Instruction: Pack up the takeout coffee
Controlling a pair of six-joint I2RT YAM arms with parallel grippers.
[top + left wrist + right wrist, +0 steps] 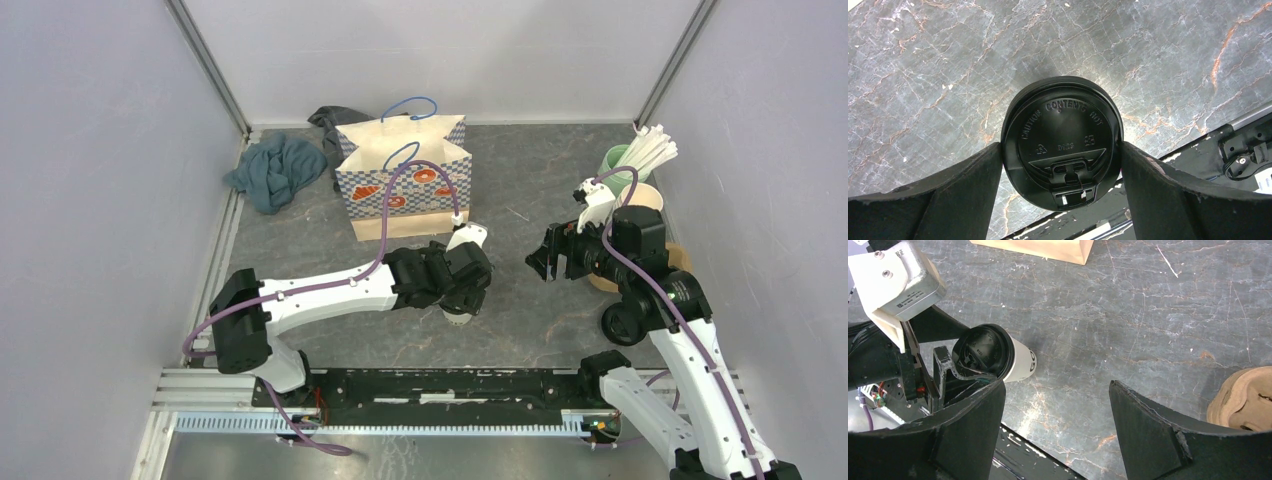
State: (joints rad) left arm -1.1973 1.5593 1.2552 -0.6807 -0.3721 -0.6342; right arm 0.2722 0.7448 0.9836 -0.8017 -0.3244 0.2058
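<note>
Dark grey marbled table (pixel 540 170) with rusty orange veins right under the left pincer (pixel 1060 150), 3 plain pale walls (pixel 90 150) ahead and either side, metal rail (pixel 400 423) behind it.

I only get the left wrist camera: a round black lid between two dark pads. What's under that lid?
Observer: The right wrist camera shows the takeout coffee from the side: a cream-white paper cup under that lid.
Operator: Where would it get packed?
Observer: In the top view, a patterned paper bag with blue handles stands open, beyond the left gripper.
Operator: And the other arm?
Observer: The right gripper is open and holds nothing, off to the right of the coffee.
</note>
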